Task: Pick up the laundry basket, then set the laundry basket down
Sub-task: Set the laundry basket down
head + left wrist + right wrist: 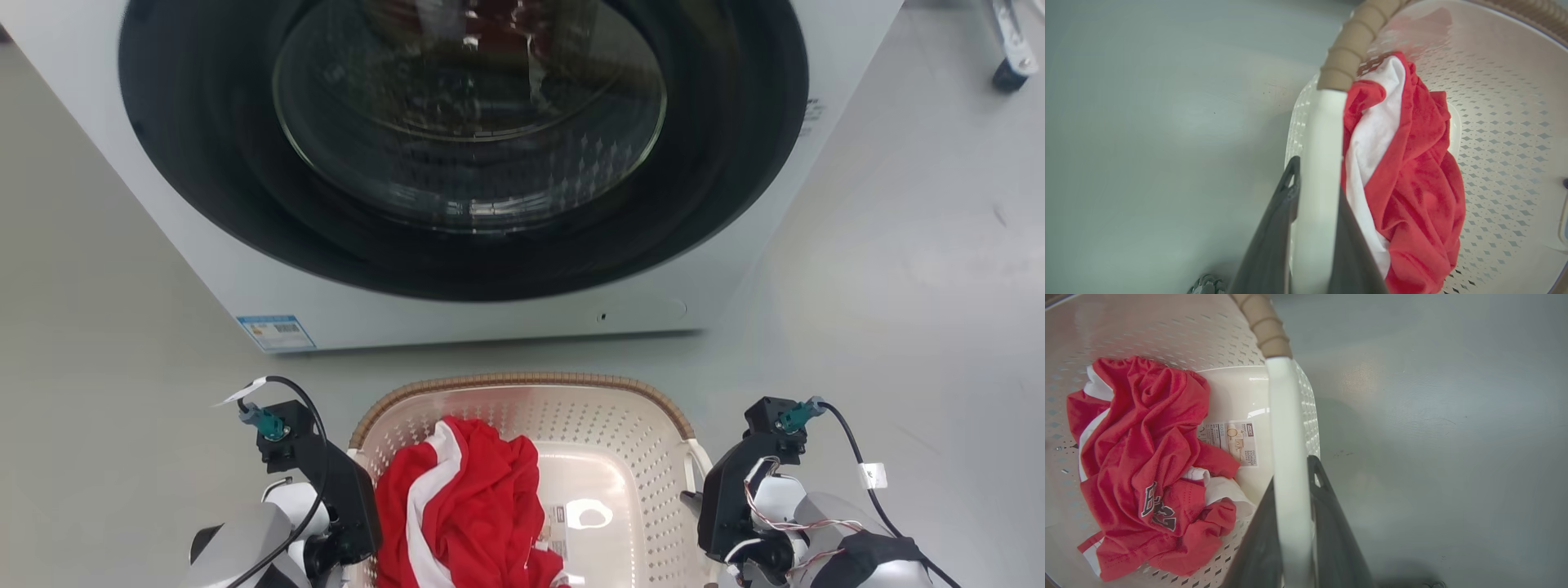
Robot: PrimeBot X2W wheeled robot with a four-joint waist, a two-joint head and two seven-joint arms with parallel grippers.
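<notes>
Basket (531, 380) sits before the washer (245, 269). Left pincer (1316, 183) pinches its left handle (1323, 134); right pincer (1292, 473) pinches the right handle (1286, 416). We judge the grasp made; whether it is clear of the floor (898, 286), we cannot tell. Next calls for a level, matched set-down.

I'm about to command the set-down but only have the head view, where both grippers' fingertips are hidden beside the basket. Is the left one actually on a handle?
Observer: Yes. The left wrist view shows the left gripper with its two fingers closed on the laundry basket at its white left handle.
Operator: And the right?
Observer: Same there: the right gripper straddles the right handle, both fingers against it.
Operator: Anything inside that could snag?
Observer: The red jersey is bunched right beside the left gripper's inner finger; whether they touch, I cannot tell.
</notes>
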